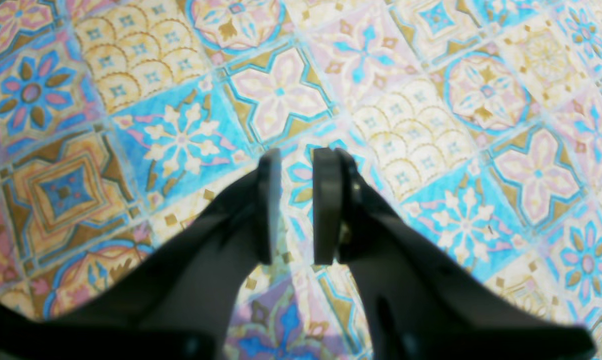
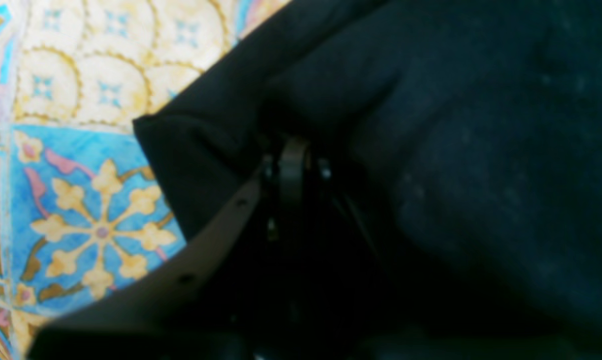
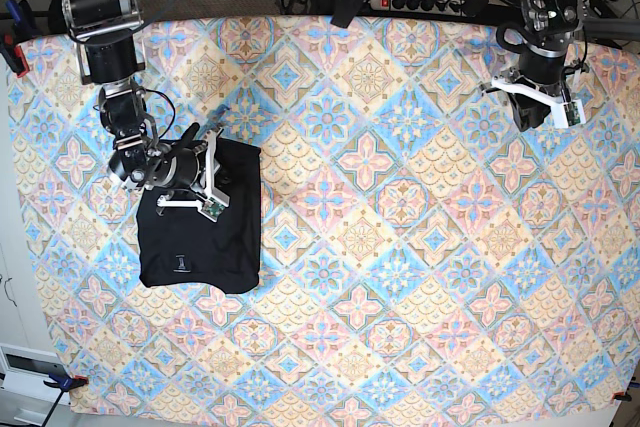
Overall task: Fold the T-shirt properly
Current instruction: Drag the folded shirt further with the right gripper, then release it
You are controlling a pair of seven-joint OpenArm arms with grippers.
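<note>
The right gripper (image 2: 291, 150) is closed, its jaws pressed together with black cloth bunched around the tips; it appears to pinch a fold of the T-shirt (image 3: 200, 222), though the blur makes the exact hold hard to see. Directly beneath and around this gripper, the black T-shirt lies as a roughly square, folded shape on the tabletop (image 3: 400, 247), which is covered in a colourful tile-patterned cloth of blue, pink and yellow. A tiny pale mark (image 3: 180, 267) shows on the shirt on the side farthest from the gripper's arm. Well apart, at the opposite far corner of the tabletop, the left gripper (image 1: 297, 200) hangs above bare patterned cloth, its two dark fingers (image 1: 326, 205) parted by a narrow gap and holding nothing. No part of the shirt lies near it.
</note>
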